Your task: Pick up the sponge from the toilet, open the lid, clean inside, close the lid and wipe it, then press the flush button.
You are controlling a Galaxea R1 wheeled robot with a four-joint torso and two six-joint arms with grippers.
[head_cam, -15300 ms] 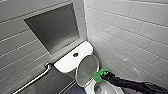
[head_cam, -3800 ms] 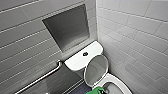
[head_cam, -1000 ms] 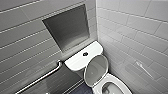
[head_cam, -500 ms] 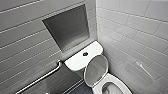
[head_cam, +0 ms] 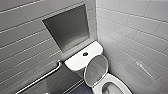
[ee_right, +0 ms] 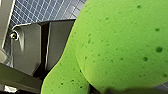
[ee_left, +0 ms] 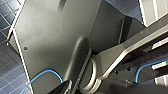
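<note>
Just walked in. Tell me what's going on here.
A robot faces the toilet in a tiled bathroom. The lid stands open, leaning back against the tank, so the bowl is exposed. The green sponge is off the toilet, close against the right wrist camera above the floor tiles, apparently carried by that arm.

**Flat, cool light and little glare**

In the head view the light is even and diffuse, and the grey tiles (head_cam: 130,32) cast no hard shadows. The niche (head_cam: 67,28) is darker than the wall. The toilet (head_cam: 83,58) tank top is brightest, nearly washed out, and the lid (head_cam: 96,70) underside sits in grey shade. A thin highlight runs along the rail (head_cam: 41,78). Tile lines lean towards the edges. The left wrist's plate (ee_left: 50,37) has a dull sheen. The sponge (ee_right: 120,42) is brightly lit and shadowed in its fold.
</note>
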